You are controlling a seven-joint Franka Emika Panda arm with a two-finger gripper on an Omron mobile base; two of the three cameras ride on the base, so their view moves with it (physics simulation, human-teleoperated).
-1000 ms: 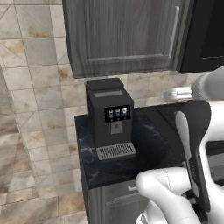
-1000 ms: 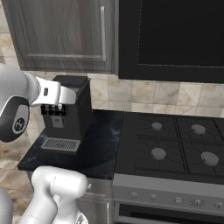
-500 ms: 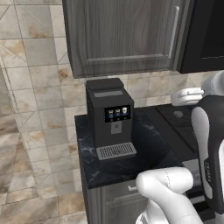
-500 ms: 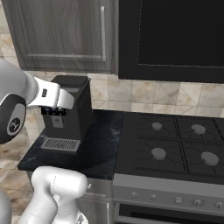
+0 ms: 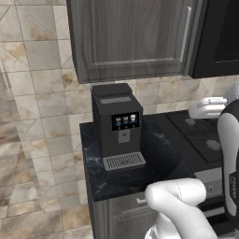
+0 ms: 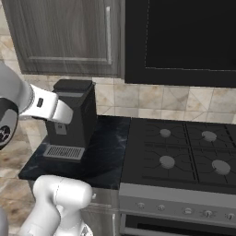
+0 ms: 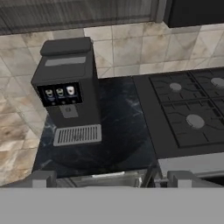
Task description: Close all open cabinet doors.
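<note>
A: Left base view. What does it show?
B: A dark grey-brown wood-grain cabinet door (image 5: 135, 37) with a recessed framed centre and a vertical silver bar handle (image 5: 185, 33) hangs flush above a black marbled desk (image 5: 154, 163). A boxy dark grey coffee machine (image 5: 116, 126) with a small lit panel stands on the desk, just beside a black gas hob (image 5: 200, 135). The white arm rises at the lower right; compared with a second ago, its forearm has drawn further toward the right edge.

A: Right base view?
B: The same cabinet door (image 6: 69, 34) sits shut at the upper left, beside the black glass microwave door (image 6: 184, 39). The white forearm (image 6: 46, 103) crosses in front of the coffee machine (image 6: 76, 117); half a second ago it covered less of the machine's front. Door, machine and hob (image 6: 184, 154) lie as before.

A: Hand view?
B: The lower edge of the cabinet door (image 7: 78, 15) runs along the top, well apart from the hand (image 7: 111, 178). Two grey fingertips (image 7: 41, 178) stand wide apart at the bottom, gripping nothing, over the desk's (image 7: 118, 140) front edge.
</note>
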